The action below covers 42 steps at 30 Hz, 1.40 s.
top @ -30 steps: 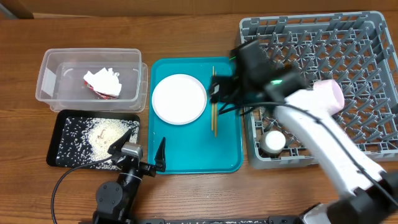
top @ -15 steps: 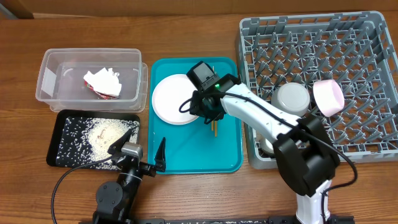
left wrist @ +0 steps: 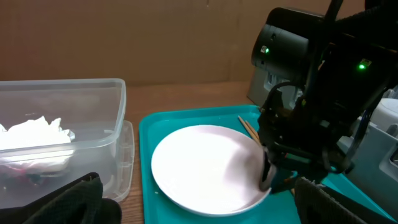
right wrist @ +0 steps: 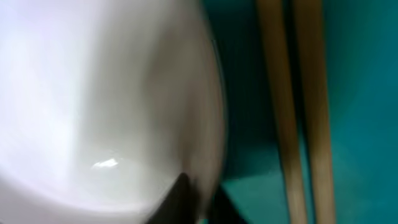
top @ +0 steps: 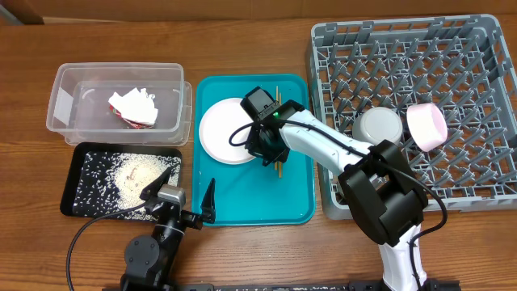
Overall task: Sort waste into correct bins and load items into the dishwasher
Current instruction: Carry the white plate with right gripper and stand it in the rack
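The round plate [top: 229,131] lies flat on the left half of the teal tray [top: 242,202]. My right gripper [top: 271,150] is down at its right rim. In the right wrist view the plate's edge runs between two dark fingertips [right wrist: 183,199] at the bottom of the frame, so the gap is narrow. I cannot tell whether they have actually clamped the rim. The left wrist view shows one finger touching the rim.

Just right of the plate lie the two chopsticks [right wrist: 292,112], side by side on the tray, partly under the right arm.

I count one plate, two chopsticks and one teal tray. One white bowl [top: 378,127] and one pink bowl [top: 426,125] sit next to each other in the grey dish rack [top: 485,48].

To the left are one clear tub [top: 73,121] holding crumpled paper scraps [top: 133,107] and one black tray [top: 89,190] with rice grains [top: 137,172].

My left gripper [top: 185,191] is well above the wooden surface [top: 242,40] at the teal tray's near-left corner, spread wide and holding nothing.
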Each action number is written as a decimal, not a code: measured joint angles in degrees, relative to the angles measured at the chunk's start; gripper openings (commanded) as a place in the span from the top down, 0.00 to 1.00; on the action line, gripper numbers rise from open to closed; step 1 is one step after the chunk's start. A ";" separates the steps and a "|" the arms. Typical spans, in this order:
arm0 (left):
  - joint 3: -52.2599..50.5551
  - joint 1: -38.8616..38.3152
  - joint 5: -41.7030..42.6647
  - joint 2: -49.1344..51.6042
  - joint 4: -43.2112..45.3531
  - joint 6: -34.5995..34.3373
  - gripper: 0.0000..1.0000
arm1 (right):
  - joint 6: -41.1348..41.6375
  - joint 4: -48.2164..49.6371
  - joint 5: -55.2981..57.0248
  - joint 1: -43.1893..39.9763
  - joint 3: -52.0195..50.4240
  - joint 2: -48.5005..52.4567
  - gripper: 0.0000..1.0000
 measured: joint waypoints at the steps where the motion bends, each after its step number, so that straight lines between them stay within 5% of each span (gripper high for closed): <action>1: 0.00 0.00 0.00 0.00 0.00 0.00 0.00 | 0.28 0.00 0.07 0.09 0.02 0.00 0.96; 12: 0.00 0.00 0.00 0.00 0.00 0.00 0.00 | -6.43 -5.03 9.70 0.52 -0.42 -8.74 0.96; 16: 0.00 0.00 0.00 0.00 0.00 0.00 0.00 | -13.60 -5.88 22.45 0.52 -0.48 -23.02 0.96; 22: 0.00 0.00 0.00 0.00 0.02 0.00 0.00 | -25.31 -7.80 57.64 -0.04 -0.35 -39.67 0.96; 29: 0.00 0.00 0.00 0.00 0.00 0.00 0.00 | -28.52 -9.55 77.33 -13.55 -0.35 -39.43 0.96; 36: 0.00 -0.02 0.00 0.00 0.00 0.00 0.00 | -29.09 -9.09 77.94 -28.35 -0.35 -34.69 0.96; 42: 0.00 0.00 0.00 0.00 0.00 0.00 0.00 | -30.73 -3.56 75.49 -31.12 -0.44 -29.00 0.96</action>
